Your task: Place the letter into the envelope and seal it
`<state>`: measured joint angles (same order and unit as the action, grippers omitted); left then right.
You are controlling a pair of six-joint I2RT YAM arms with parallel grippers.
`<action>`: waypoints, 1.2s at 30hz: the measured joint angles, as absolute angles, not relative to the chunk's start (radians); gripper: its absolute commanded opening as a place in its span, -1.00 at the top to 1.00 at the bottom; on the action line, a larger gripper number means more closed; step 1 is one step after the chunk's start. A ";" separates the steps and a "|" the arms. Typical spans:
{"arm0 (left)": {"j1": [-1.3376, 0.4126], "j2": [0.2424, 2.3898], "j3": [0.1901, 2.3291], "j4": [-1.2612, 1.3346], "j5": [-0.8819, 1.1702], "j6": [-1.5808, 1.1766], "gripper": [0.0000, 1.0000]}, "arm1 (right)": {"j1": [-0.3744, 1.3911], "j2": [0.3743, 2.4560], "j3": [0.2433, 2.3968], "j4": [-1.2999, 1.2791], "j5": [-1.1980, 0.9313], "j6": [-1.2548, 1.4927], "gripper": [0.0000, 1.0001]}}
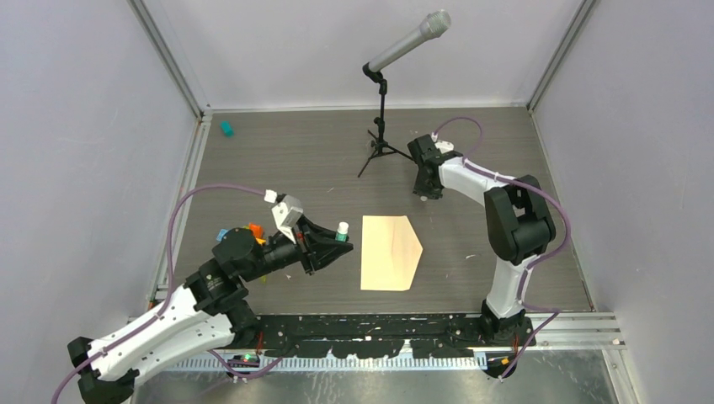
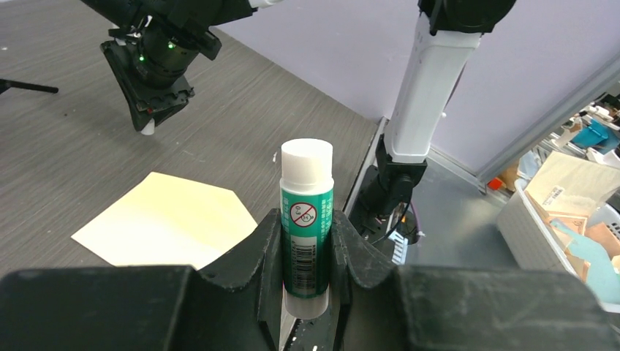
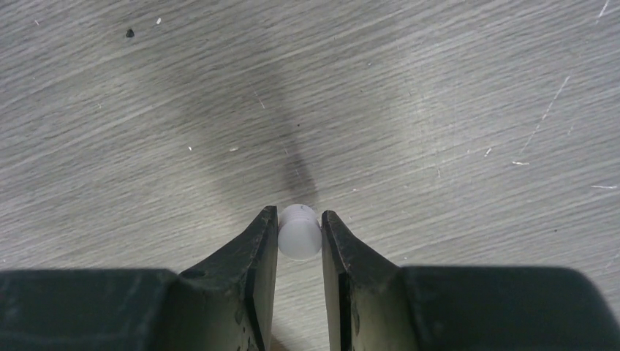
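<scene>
The envelope (image 1: pixel 390 252) lies flat in the middle of the table, a tan sheet with its pointed flap open toward the right; it also shows in the left wrist view (image 2: pixel 164 223). No separate paler letter shows. My left gripper (image 1: pixel 341 240) is just left of the envelope, above the table, shut on a green glue stick (image 2: pixel 307 212) with a white top, held upright. My right gripper (image 1: pixel 428 195) is just right of centre, toward the back, pointing down close to the table, shut on a small white cap (image 3: pixel 300 232).
A microphone on a black tripod stand (image 1: pixel 383 126) stands at the back centre, close to my right gripper. A small teal object (image 1: pixel 226 128) lies at the back left. Orange and blue bits (image 1: pixel 253 231) sit by my left wrist. Walls enclose the table.
</scene>
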<state>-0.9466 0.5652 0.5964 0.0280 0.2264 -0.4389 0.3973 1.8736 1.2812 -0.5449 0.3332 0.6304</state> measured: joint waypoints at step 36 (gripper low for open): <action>-0.926 0.829 0.761 -0.078 -0.371 -1.025 1.00 | 0.437 1.218 1.070 -0.463 0.207 0.654 -0.29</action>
<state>-0.9257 0.8291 0.7609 -0.0784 -0.3714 -1.0252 0.4366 1.2182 1.0702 -0.4633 0.2073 0.6544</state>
